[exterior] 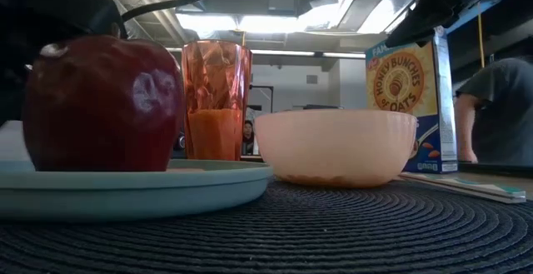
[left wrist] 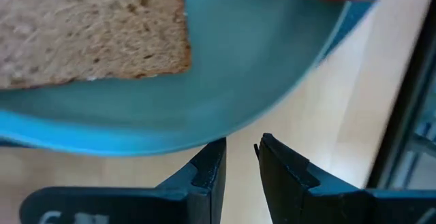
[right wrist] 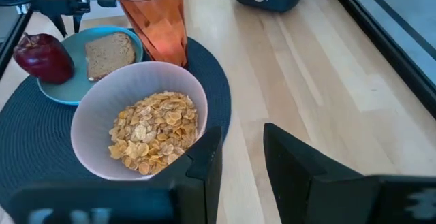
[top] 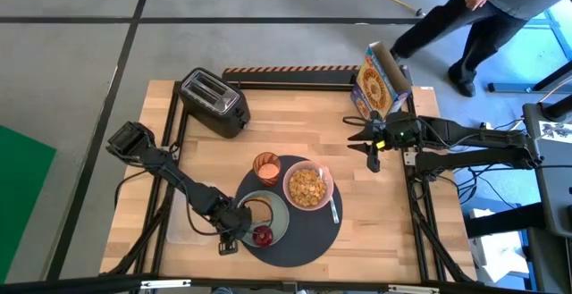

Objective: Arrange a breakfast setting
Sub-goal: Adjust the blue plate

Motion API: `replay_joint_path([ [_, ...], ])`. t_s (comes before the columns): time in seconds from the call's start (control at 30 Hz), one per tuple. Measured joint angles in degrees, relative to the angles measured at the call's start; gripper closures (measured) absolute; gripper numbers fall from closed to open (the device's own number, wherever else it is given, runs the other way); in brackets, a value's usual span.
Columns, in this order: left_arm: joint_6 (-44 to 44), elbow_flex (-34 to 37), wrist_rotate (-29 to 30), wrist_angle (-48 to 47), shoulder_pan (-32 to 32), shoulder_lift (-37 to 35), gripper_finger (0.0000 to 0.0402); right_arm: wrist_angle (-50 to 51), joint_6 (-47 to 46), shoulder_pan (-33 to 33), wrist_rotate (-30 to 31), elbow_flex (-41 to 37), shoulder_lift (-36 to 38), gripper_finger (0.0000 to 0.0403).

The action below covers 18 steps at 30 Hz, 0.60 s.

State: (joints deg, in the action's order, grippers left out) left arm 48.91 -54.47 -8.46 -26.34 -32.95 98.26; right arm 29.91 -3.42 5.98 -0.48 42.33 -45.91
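Observation:
A round dark grey mat [top: 299, 231] lies at the table's near middle. On it rest a pale green plate [top: 277, 215] with a toast slice [right wrist: 109, 54] and a small red fruit [top: 263, 236], a pink bowl [top: 308, 187] of cereal, an orange cup [top: 266, 166] and a metal spoon [top: 335, 206] right of the bowl. My left gripper [left wrist: 242, 149] is low at the plate's left rim [left wrist: 204, 139], fingers almost together and empty. My right gripper [top: 371, 154] hovers at the far right, fingers almost together and empty. My left gripper's fingertips [left wrist: 216, 149] stand right at the plate's rim, pointing nearly straight down. I cannot tell whether they touch it.
A black toaster [top: 214, 102] stands at the far left. A cereal box [top: 384, 81] stands at the far right, behind my right gripper. A clear rectangular tub [top: 183, 227] lies under my left arm. A person [top: 483, 12] walks beyond the table's far right.

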Motion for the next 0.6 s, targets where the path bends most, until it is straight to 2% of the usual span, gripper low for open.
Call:
replay_joint_path([
  [0.43,-3.0,0.2,5.7,-0.2,2.5,0.0,0.0324,-0.3,0.0,0.0,0.3,0.0,0.0,0.0304],
  [0.53,-3.0,0.2,5.7,-0.9,3.1,0.0,0.0324,-0.3,0.4,0.0,0.1,0.0,0.0,0.0304],
  [0.6,-3.0,0.2,3.7,-2.8,3.5,0.0,0.0324,-0.3,0.7,0.0,0.0,0.0,0.3,0.0304],
])
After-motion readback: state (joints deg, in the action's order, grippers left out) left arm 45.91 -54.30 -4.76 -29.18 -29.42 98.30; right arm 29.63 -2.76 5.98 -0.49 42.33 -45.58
